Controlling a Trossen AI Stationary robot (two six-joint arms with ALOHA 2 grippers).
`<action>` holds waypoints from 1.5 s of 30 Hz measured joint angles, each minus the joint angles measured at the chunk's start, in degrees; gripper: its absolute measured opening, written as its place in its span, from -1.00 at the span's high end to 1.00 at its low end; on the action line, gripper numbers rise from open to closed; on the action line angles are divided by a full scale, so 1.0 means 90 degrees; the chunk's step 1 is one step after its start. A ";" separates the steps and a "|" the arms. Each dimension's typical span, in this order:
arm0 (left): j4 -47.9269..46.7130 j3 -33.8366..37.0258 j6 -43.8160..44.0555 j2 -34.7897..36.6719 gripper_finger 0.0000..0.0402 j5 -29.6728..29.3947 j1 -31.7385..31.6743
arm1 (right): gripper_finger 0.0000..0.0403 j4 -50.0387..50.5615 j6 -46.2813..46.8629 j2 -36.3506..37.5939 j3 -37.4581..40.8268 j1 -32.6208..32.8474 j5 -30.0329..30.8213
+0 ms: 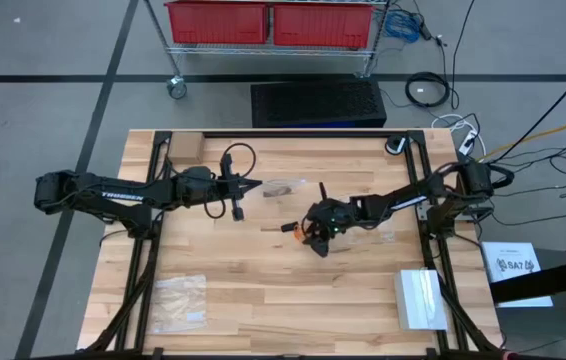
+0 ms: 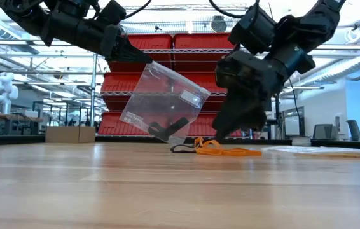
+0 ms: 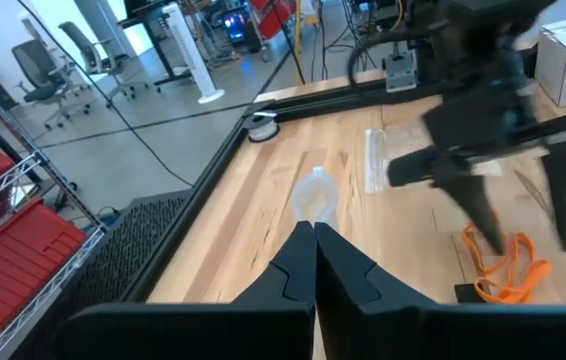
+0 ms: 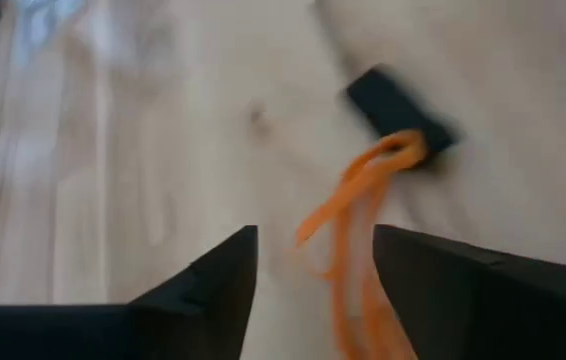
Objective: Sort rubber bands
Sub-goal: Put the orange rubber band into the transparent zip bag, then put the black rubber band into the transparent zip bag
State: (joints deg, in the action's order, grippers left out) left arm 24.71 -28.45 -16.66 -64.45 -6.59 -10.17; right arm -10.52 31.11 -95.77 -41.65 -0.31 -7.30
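Wooden table (image 1: 263, 290), red bins (image 1: 273, 22) behind. Orange rubber bands (image 2: 221, 149) flat on the wood near the middle, right under the right gripper (image 4: 315, 262), half open, holding nothing. Left gripper (image 2: 147, 60) pinched shut on a clear bag (image 2: 164, 102), up in the air. Probably light, soft, stretchy; best pinched on one thin loop.

The table (image 1: 263, 300) was a pale butcher-block top of wooden strips inside a black frame. Near its centre lay a small bunch of orange rubber bands (image 2: 215, 148), with a dark piece (image 4: 398, 110) touching their end. Towards five o'clock of the top sat a white box (image 1: 420, 298). Towards seven o'clock lay a flat clear plastic bag (image 1: 180, 302). At eleven o'clock rested a small brown block (image 1: 185, 147).
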 joint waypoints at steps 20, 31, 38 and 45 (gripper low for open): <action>0.0003 0.0000 -0.0017 0.0000 1.00 0.0002 0.0002 | 0.67 -0.0142 0.0015 -0.0491 -0.0188 -0.0259 0.0613; -0.0041 0.0000 -0.0014 0.0000 1.00 0.0002 0.0000 | 0.67 0.1082 -0.0825 -0.0798 -0.1537 0.0207 0.0668; -0.0124 0.0002 -0.0013 0.0000 1.00 0.0005 0.0001 | 0.59 0.2615 -0.0119 -0.0635 -0.1893 -0.0109 0.1029; -0.0131 0.0000 -0.0012 0.0000 1.00 0.0005 0.0000 | 0.24 0.2328 0.0490 -0.0686 -0.1676 -0.0467 0.0634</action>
State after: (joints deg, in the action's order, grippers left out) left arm 23.53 -28.45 -16.78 -64.45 -6.55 -10.17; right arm 10.43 35.52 -101.94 -56.74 -4.51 -1.59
